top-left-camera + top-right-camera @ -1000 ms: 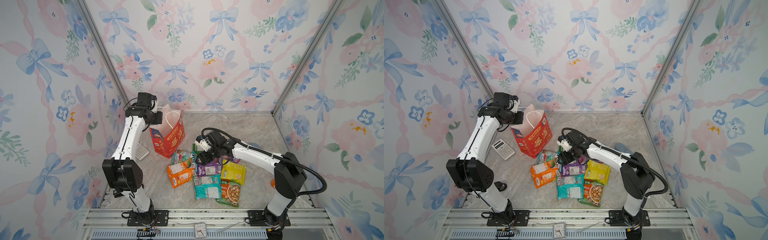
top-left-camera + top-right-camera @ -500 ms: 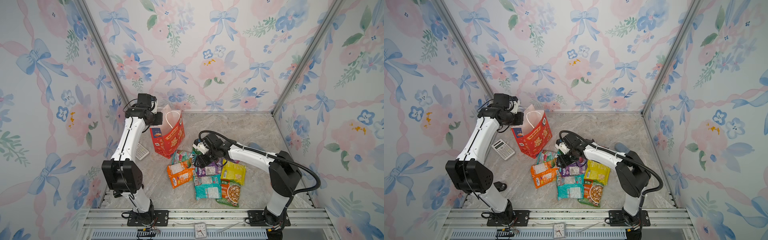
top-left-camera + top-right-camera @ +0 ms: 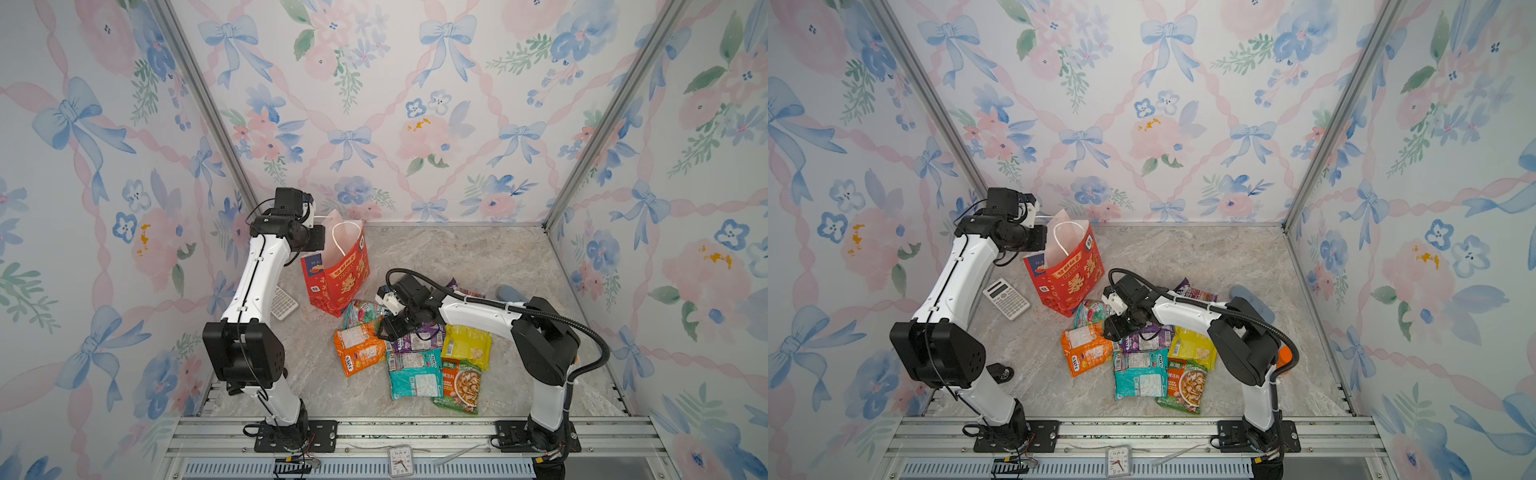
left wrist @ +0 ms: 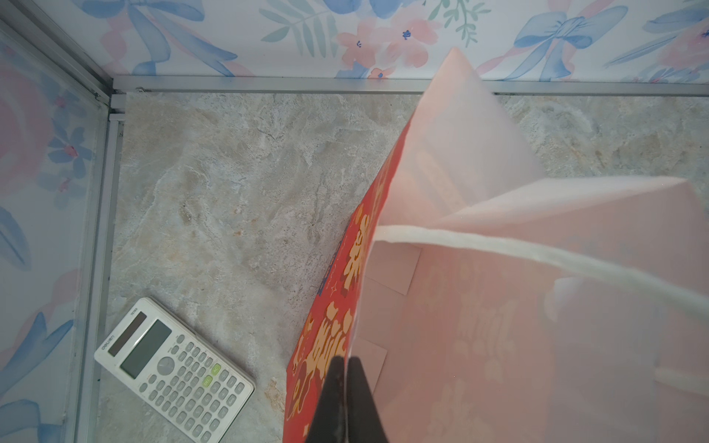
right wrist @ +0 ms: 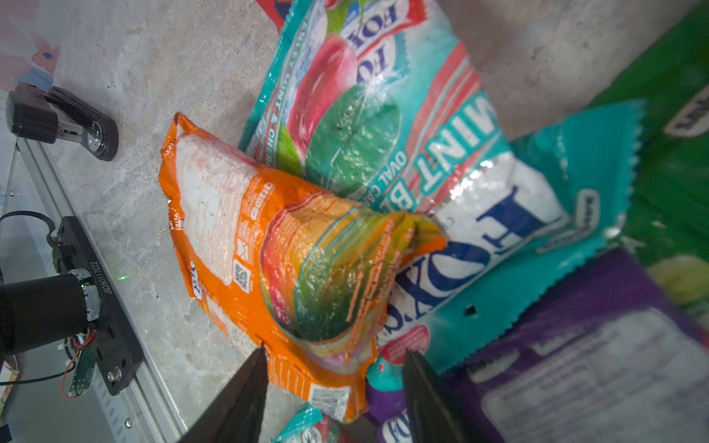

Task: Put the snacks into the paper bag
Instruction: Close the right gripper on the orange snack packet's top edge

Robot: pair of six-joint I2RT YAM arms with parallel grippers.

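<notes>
The red paper bag (image 3: 340, 278) (image 3: 1071, 274) stands at the back left with its mouth open. My left gripper (image 3: 316, 241) (image 4: 347, 362) is shut on its rim, one finger outside and one inside the pale lining (image 4: 498, 307). Several snacks lie in a heap in the middle: an orange packet (image 3: 359, 349) (image 5: 268, 249), a teal mint packet (image 3: 361, 309) (image 5: 364, 115), a purple one (image 3: 415, 338), a flat teal one (image 3: 415, 376), a yellow one (image 3: 465, 345) and a green one (image 3: 459, 384). My right gripper (image 3: 384, 328) (image 5: 335, 353) is low over the heap, jaws apart astride the orange packet's near end.
A white calculator (image 3: 284, 303) (image 4: 172, 368) lies left of the bag. A pale blue case (image 3: 1252, 301) and an orange cap (image 3: 1284, 357) sit behind my right arm. A small black object (image 3: 1000, 372) rests near the left arm's base. Walls enclose three sides.
My right gripper has moved left and down onto the orange packet's end, and its jaws have narrowed. The left arm and the bag have not moved.
</notes>
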